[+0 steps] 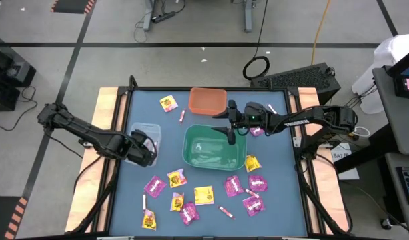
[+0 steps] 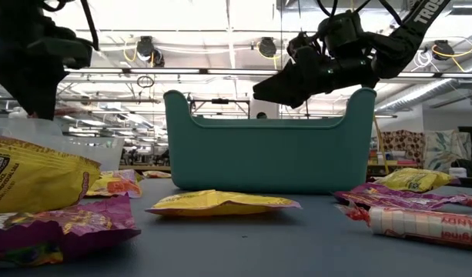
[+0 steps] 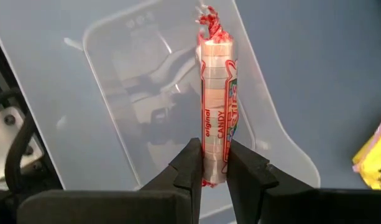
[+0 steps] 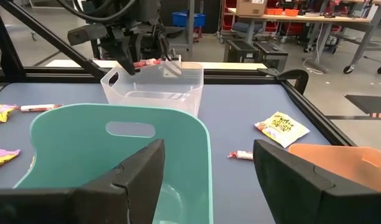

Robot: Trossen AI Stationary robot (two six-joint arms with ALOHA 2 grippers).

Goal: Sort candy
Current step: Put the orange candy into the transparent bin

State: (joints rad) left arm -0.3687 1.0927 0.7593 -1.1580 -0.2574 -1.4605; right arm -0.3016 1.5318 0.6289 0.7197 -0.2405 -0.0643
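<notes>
My left gripper (image 1: 143, 148) hangs over the clear bin (image 1: 147, 135) at the table's left, shut on a pink-white candy stick (image 3: 217, 93). At the middle of the table my right gripper (image 4: 209, 174) stands open and holds nothing, above the far rim of the green bin (image 1: 214, 148). Loose candy lies flat on the near half of the table: magenta packets (image 1: 155, 186), yellow packets (image 1: 203, 195) and three sticks (image 1: 225, 212). Another yellow packet (image 1: 168, 103) and stick (image 1: 182, 115) lie near the far edge. My left gripper pinches one end of the candy stick (image 3: 216, 155) between its two fingers (image 3: 191, 163), coming from above and pointing steeply down. The stick is lifted clear above the clear bin's opening (image 3: 146, 118), and in the right wrist view it juts out about level (image 4: 148, 63).
An orange bin (image 1: 207, 100) stands at the far edge, just behind the green bin. Candy packets (image 1: 256, 183) also lie to the right of the green bin, one under my right arm (image 1: 257, 131). A raised black rim (image 4: 302, 93) borders the blue table.
</notes>
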